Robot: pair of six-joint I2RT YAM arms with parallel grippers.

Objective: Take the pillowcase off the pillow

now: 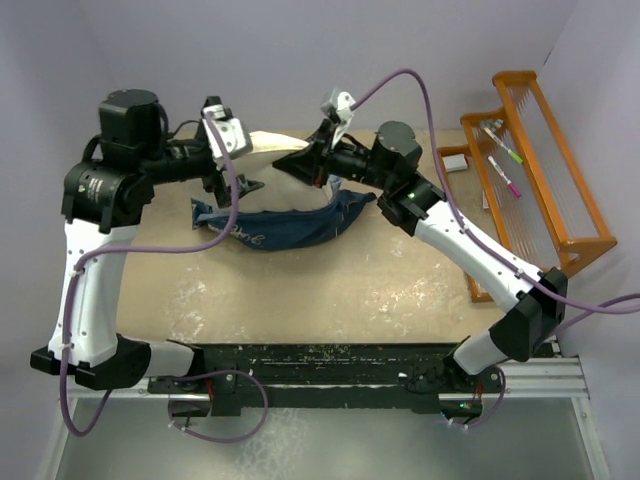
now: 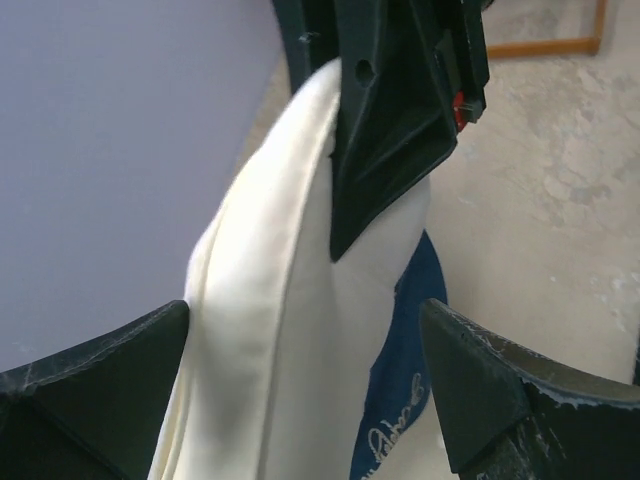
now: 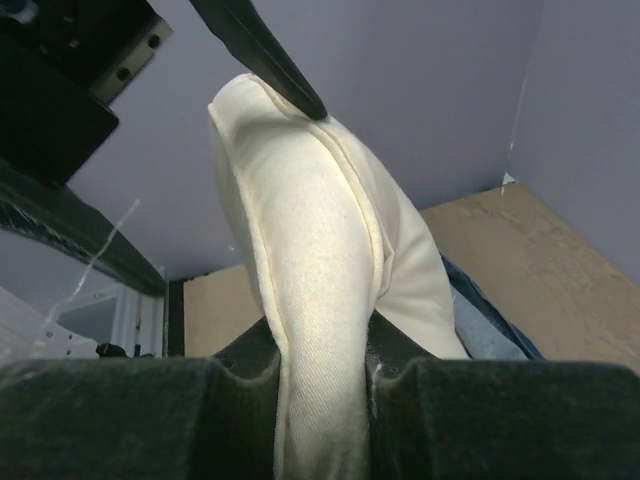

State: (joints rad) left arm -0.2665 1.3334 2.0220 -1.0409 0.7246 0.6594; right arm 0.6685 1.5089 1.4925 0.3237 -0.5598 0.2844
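The cream pillow (image 1: 268, 139) is held up off the table at the back, its lower part still inside the navy pillowcase (image 1: 285, 232), which sags onto the table below it. My right gripper (image 1: 292, 163) is shut on the pillow's seamed edge (image 3: 320, 230). My left gripper (image 1: 238, 188) is open around the pillow's left end. In the left wrist view, my left gripper (image 2: 300, 400) has its open jaws on either side of the pillow (image 2: 270, 300) without pinching it. A flap of pillowcase with white script (image 2: 400, 400) hangs behind. The right fingers (image 2: 385, 130) clamp the pillow above.
An orange wooden rack (image 1: 545, 160) with markers stands at the table's right edge, with a small white block (image 1: 455, 162) beside it. Purple walls close the back and right sides. The table's wooden surface (image 1: 330, 290) lies in front of the pillowcase.
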